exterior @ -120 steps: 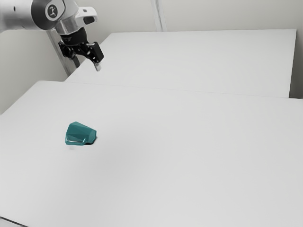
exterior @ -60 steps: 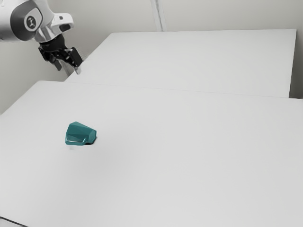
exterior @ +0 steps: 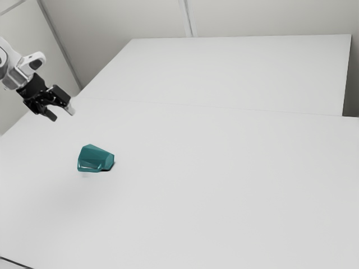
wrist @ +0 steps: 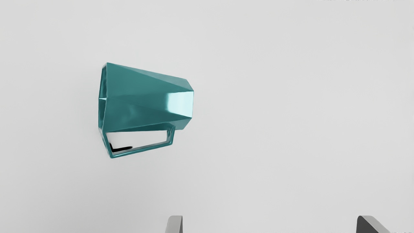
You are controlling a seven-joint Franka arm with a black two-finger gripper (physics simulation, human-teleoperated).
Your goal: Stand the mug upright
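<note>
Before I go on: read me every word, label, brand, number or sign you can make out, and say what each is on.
No readable text in either view.
Mug: no lettering on the sides that show.
Gripper: no marking I can make out.
Arm: cut off by the exterior view's left edge; no legible mark on the part that shows.
Table: no print that I can see.

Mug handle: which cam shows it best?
Wrist view: the handle appears as a full loop along the side of the tipped mug, opening visible. Exterior view: the mug is small, its handle hard to separate from the body.
</note>
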